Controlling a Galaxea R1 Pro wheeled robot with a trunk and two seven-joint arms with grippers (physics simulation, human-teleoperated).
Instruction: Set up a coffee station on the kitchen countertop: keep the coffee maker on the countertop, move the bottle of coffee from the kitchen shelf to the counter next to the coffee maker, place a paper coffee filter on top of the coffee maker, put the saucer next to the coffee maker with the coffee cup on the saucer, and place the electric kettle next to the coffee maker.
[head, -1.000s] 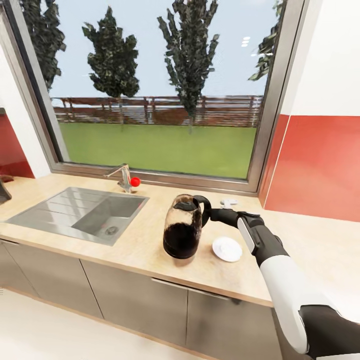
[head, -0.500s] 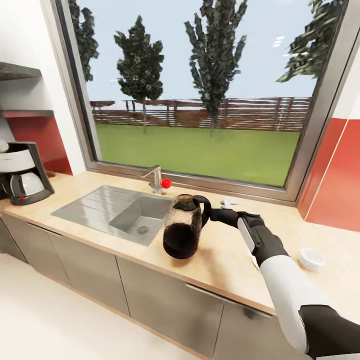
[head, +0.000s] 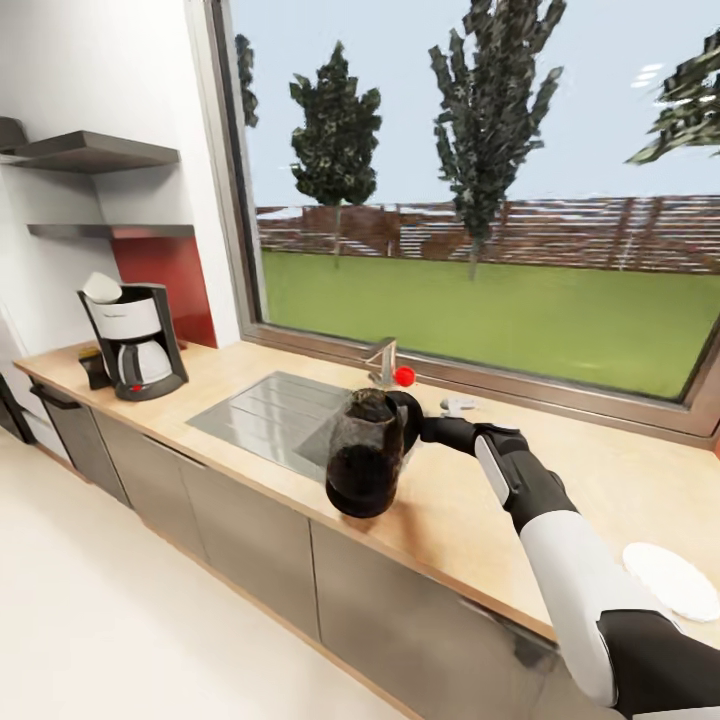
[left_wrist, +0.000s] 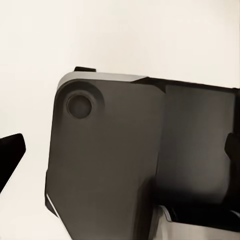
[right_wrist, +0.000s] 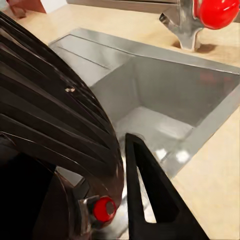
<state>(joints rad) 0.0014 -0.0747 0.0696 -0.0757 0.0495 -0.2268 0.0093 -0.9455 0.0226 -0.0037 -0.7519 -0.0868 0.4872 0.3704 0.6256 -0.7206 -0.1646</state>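
Gripping the electric kettle (head: 366, 455) by its handle, the right gripper (head: 418, 428) has its fingers clamped on the black loop, and the kettle hangs upright in the air over the countertop (head: 455, 515) by the sink (head: 275, 420). The head view takes in the coffee maker (head: 135, 340) far down the counter at the left, a white paper coffee filter (head: 101, 288) perched on top, and a white saucer (head: 670, 580) at the right edge. Up close, the right wrist view gives the kettle's ribbed dark lid (right_wrist: 55, 120), a red button (right_wrist: 104, 208), one black finger (right_wrist: 150, 195), and the sink basin (right_wrist: 165, 100) with the red-knobbed faucet (right_wrist: 195, 20) beyond. The left wrist view offers a dark robot panel (left_wrist: 125, 160); left jaws, cannot tell. Against a second ago, the camera has swung left, bringing the coffee maker into sight; arm and kettle sit the same in frame.
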